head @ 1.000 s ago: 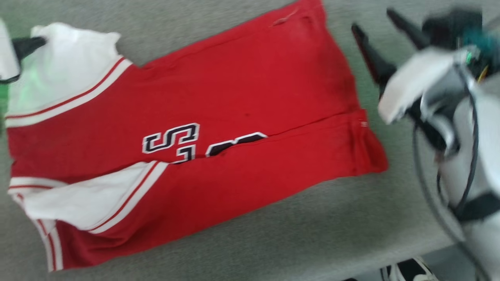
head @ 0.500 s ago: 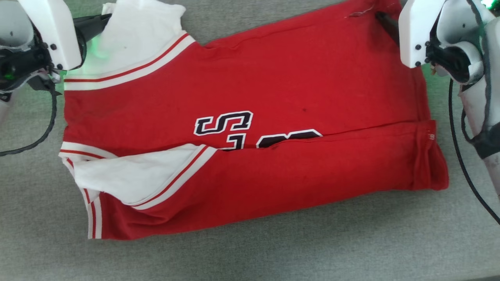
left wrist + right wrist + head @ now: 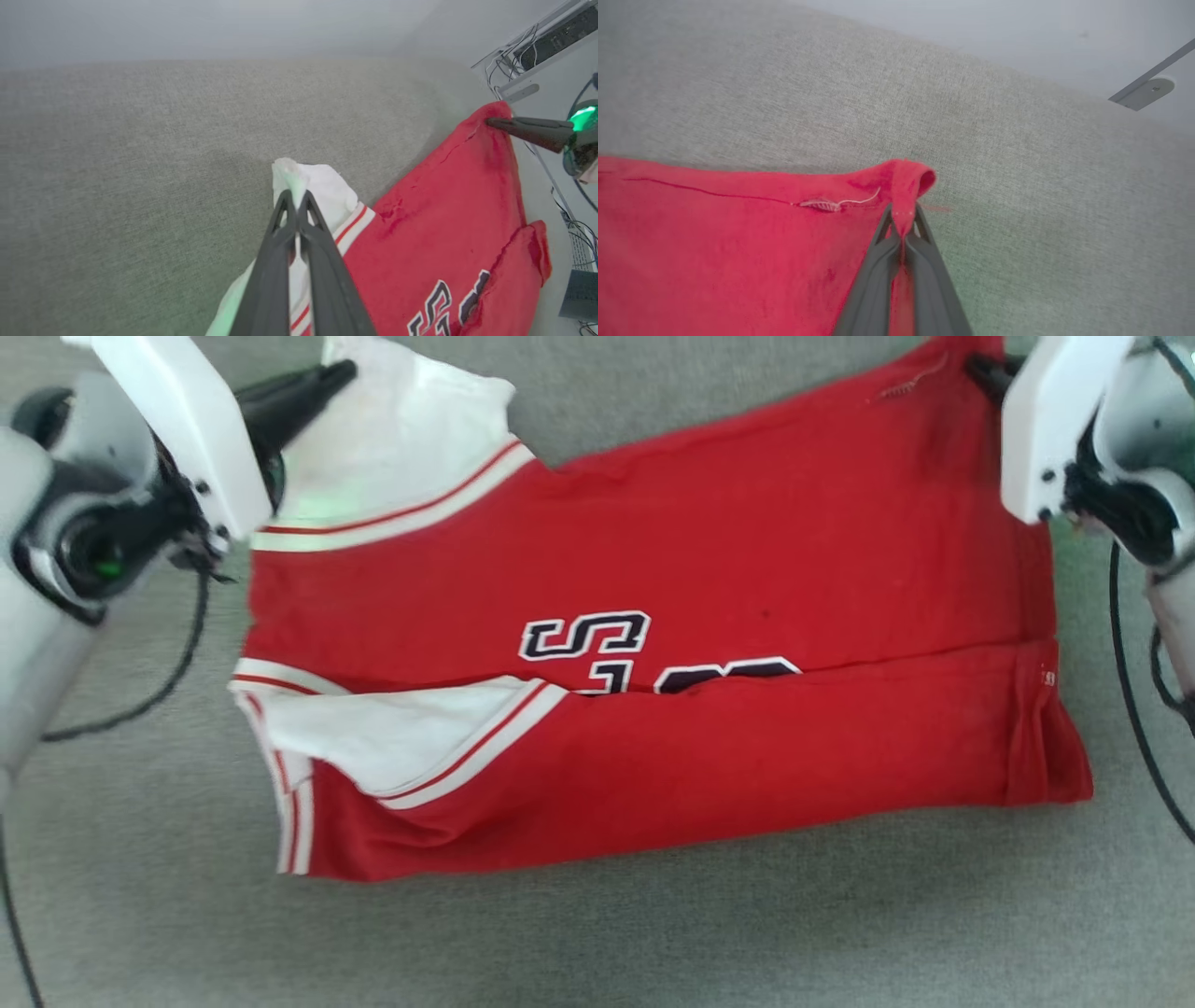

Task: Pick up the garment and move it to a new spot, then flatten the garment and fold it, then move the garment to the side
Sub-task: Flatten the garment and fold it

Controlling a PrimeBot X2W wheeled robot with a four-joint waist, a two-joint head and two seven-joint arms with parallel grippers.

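The garment (image 3: 709,560), a red jersey with white sleeves and dark lettering, lies on the grey cloth surface with its near long side folded over the front. My left gripper (image 3: 341,373) is shut on the far white sleeve (image 3: 322,186) at the upper left; the wrist view shows cloth pinched between the fingers (image 3: 280,233). My right gripper (image 3: 980,369) is shut on the far red hem corner (image 3: 908,182) at the upper right, the cloth bunched between its tips. The right gripper (image 3: 495,123) also appears in the left wrist view at that corner.
The grey fabric surface (image 3: 653,943) spreads around the garment on all sides. Cables (image 3: 168,681) hang from both arms beside the shirt. Shelving with wires (image 3: 537,46) stands beyond the surface's edge.
The head camera has shifted, so the whole picture moved. My right gripper came from beside the hem onto the far hem corner and shut on it. My left gripper stays shut on the sleeve.
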